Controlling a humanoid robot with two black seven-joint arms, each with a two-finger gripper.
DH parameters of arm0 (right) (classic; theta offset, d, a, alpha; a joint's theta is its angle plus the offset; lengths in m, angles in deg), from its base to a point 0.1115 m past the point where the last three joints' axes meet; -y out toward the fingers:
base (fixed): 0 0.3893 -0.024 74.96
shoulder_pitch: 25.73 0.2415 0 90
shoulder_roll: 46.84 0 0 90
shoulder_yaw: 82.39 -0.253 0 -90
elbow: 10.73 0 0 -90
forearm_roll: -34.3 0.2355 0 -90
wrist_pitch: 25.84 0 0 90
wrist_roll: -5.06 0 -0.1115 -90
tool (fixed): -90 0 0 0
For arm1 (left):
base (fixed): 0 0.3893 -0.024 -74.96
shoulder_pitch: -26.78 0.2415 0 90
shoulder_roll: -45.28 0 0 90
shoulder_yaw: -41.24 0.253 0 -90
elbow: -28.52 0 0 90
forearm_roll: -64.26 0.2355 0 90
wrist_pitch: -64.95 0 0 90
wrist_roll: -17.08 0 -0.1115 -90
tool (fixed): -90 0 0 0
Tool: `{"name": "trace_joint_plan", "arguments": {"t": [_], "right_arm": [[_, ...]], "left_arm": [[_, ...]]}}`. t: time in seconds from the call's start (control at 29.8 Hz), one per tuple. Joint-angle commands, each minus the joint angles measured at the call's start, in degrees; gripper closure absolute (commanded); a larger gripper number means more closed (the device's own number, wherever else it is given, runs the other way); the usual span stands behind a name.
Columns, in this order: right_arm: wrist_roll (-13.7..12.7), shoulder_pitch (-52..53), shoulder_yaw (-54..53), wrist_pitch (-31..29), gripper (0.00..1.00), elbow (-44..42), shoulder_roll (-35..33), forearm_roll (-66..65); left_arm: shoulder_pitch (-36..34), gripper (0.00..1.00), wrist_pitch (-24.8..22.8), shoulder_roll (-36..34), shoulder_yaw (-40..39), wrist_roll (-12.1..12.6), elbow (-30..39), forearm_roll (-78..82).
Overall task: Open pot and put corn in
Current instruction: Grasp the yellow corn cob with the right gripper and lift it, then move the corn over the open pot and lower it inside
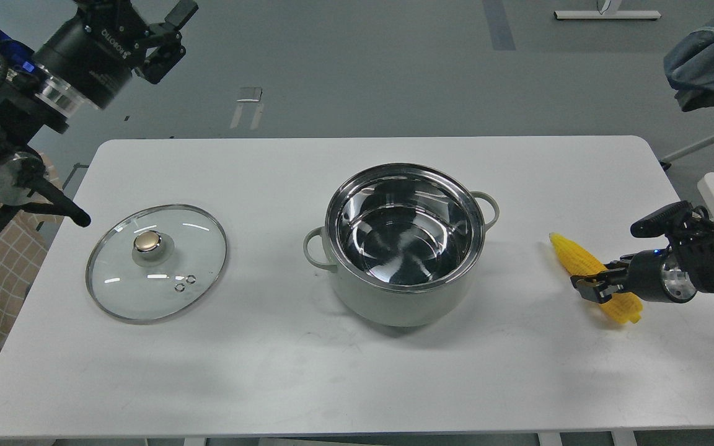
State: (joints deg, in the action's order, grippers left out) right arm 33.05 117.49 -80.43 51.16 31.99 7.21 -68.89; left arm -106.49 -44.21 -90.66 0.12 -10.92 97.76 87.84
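- The pot (405,244) stands open; its lid (157,262) lies flat on the table (357,378), well to the left, so the opening step looks done.
- The corn (586,266) lies on the table right of the pot, not yet in it.
- The right gripper (599,280) is at the corn's middle, its lower finger (587,286) across the ear. Whether the fingers pinch it or only straddle it, I cannot tell.
- Left to do, by my judgement: secure the ear, lift it, carry it left from the fingers to over the pot, release.
- The left gripper (168,34) hangs high, far from everything, fingers spread, holding nothing.
- White lettering on the left arm's wrist is upside down and unreadable.
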Motion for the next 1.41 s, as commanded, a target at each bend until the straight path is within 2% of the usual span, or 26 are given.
{"name": "trace_joint_plan", "arguments": {"t": [0.0, 0.3, 0.54, 0.6, 0.74, 0.8, 1.01, 1.14, 1.37], "right_arm": [[0.0, 1.4, -0.1, 0.5, 0.94, 2.1, -2.1, 0.1], [0.0, 15.1, 0.0, -0.2, 0.93, 10.4, -10.0, 0.9], [0.0, 27.3, 0.0, -5.4, 0.93, 12.3, -9.0, 1.5], [0.0, 31.8, 0.1, -7.8, 0.93, 12.7, -6.2, 2.5], [0.0, 37.4, 3.4, -8.8, 0.92, 12.7, -1.9, 4.6], [0.0, 41.4, 7.6, -8.9, 0.91, 12.5, 3.1, 8.6], [0.0, 45.0, 14.8, -9.3, 0.91, 11.5, 15.0, 14.5], [0.0, 44.5, 18.5, -9.3, 0.91, 12.0, 17.4, 14.9], [0.0, 40.0, 22.5, -8.5, 0.91, 13.7, 17.8, 15.3]], "left_arm": [[0.3, 0.05, 0.0, -0.1, -0.6, 0.0, 0.6, 0.0], [0.9, 0.05, 0.4, 0.0, -0.7, 0.0, 0.8, 0.1], [1.3, 0.05, 0.4, 0.0, -0.8, 0.0, 0.8, 0.1], [1.4, 0.05, 0.4, 0.2, -0.8, 0.0, 0.8, 0.1], [1.5, 0.05, 0.5, 1.0, -0.8, 0.0, 0.8, 0.2], [1.5, 0.05, 0.5, 1.4, -0.8, 0.0, 0.7, 0.2], [1.6, 0.05, 0.5, 1.4, -0.8, 0.0, 0.7, 0.2], [1.6, 0.05, 0.6, 1.3, -0.8, 0.0, 0.7, 0.2], [1.7, 0.05, 0.5, 1.5, -1.1, 0.0, 0.7, 0.2]]}}
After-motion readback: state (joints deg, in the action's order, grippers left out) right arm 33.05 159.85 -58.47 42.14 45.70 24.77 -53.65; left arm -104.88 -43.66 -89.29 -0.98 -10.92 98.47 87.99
